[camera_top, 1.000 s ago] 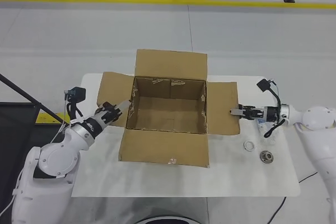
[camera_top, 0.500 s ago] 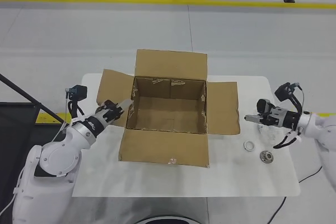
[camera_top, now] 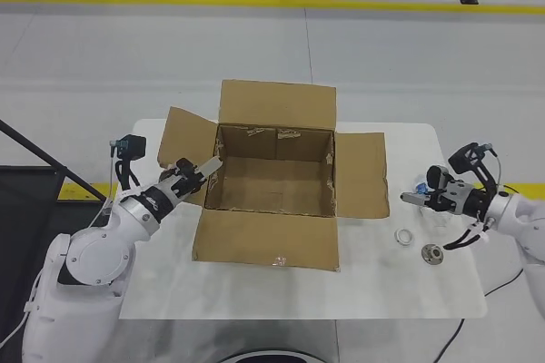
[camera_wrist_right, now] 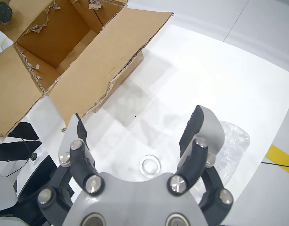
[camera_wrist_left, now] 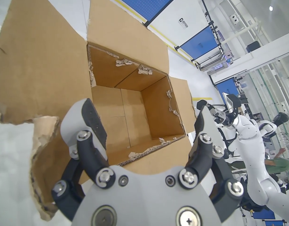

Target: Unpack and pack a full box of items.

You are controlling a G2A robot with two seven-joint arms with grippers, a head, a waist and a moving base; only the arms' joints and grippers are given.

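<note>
- Top view: the cardboard box (camera_top: 272,186) stands open mid-way along the white table (camera_top: 254,290), flaps spread. The left gripper (camera_top: 204,167) is at its left flap. The right gripper (camera_top: 406,197) is just beyond its right flap, near a white ring (camera_top: 404,236) and a dark round fitting (camera_top: 431,254).
- Left wrist view: the left gripper's fingers are spread wide, gripping nothing, facing the box's interior.
- Right wrist view: the right gripper is spread wide above the ring, with a clear plastic bottle (camera_wrist_right: 233,147) beside it.

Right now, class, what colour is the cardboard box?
Plain brown; the cardboard box shows best in the top view.
</note>
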